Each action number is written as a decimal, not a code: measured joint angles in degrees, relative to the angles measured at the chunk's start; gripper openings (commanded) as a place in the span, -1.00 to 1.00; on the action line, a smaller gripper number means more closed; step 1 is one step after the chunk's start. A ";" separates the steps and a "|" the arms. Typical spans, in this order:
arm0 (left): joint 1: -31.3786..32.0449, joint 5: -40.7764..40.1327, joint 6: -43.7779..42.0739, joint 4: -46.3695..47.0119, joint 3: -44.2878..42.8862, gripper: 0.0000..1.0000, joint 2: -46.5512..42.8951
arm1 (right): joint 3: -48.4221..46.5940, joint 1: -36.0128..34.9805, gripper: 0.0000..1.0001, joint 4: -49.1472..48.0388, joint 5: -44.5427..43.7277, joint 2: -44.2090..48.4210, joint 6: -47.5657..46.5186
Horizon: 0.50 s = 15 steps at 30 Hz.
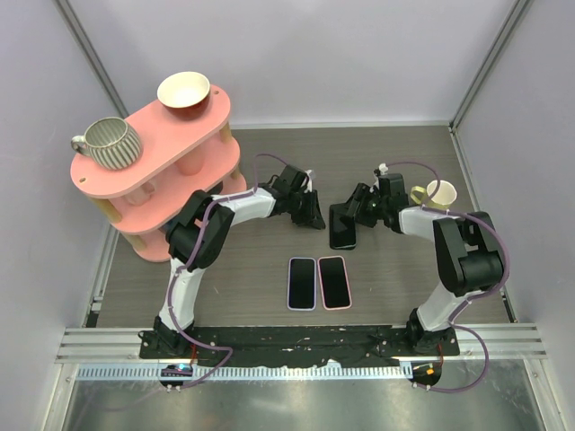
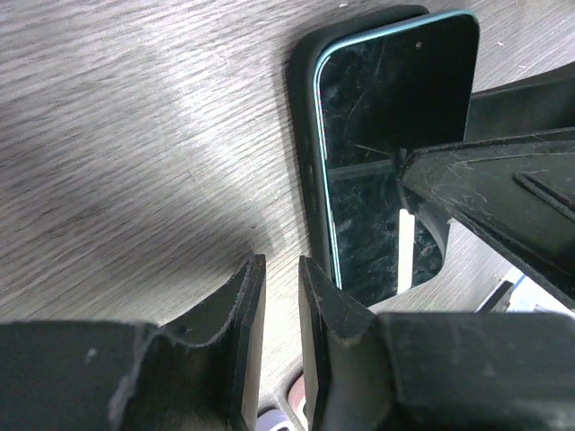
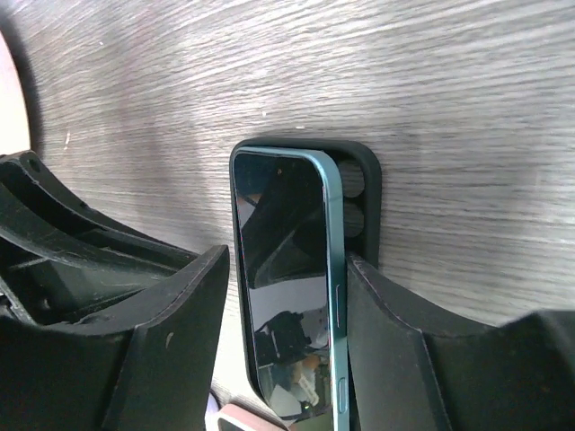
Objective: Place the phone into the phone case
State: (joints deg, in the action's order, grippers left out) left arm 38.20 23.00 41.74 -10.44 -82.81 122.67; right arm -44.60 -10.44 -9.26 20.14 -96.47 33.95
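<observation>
Locate the right gripper [image 3: 287,269] astride the phone case [image 3: 364,171], one finger down each long side, one of them close against the case wall. Treat its grip as undetermined: cannot tell whether clamped across the case or released. Note the phone [image 3: 283,233] lying screen up on the phone case but not seated flat, with one long teal edge standing proud of the case wall and the case's camera cut-outs exposed beside it. Find the left gripper [image 2: 278,265] just left of the phone case, low over the table [image 2: 135,117], jaws nearly together with a narrow slit between, grasping nothing and apart from the case. On the side of the phone case toward the arm bases, find a lilac-rimmed phone [image 1: 302,283] and a pink-rimmed phone [image 1: 333,282], side by side, screens up. Right of the phone case, past the right wrist, find a cream mug [image 1: 439,193]. Well left of the phone case, find a pink shelf [image 1: 171,135] of three tiers, carrying a striped mug [image 1: 110,142] and a bowl [image 1: 184,90] on its top tier.
</observation>
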 measured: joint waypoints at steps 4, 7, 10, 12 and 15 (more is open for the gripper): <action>0.00 0.02 0.00 0.46 0.00 -0.51 0.15 | -2.03 0.17 0.19 5.97 -1.60 1.22 -1.51; 0.00 0.02 0.00 0.63 0.00 -0.51 0.17 | -4.11 0.17 0.31 9.90 -2.60 1.49 -2.54; 0.00 0.02 -0.07 0.72 0.00 -0.51 0.17 | -6.08 0.17 0.32 13.46 -3.43 1.64 -3.80; 0.00 0.02 -0.11 0.79 0.00 -0.51 0.17 | -7.23 0.28 0.27 15.67 -4.61 1.68 -4.59; 0.00 0.04 -0.15 0.79 -0.04 -0.51 0.17 | -7.93 0.44 -0.07 18.86 -7.13 2.54 -5.60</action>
State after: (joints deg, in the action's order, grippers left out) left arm 38.20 23.05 41.58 -9.65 -82.85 122.85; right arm -52.53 -10.00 9.61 13.02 -93.93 28.36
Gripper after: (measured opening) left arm 0.246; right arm 0.619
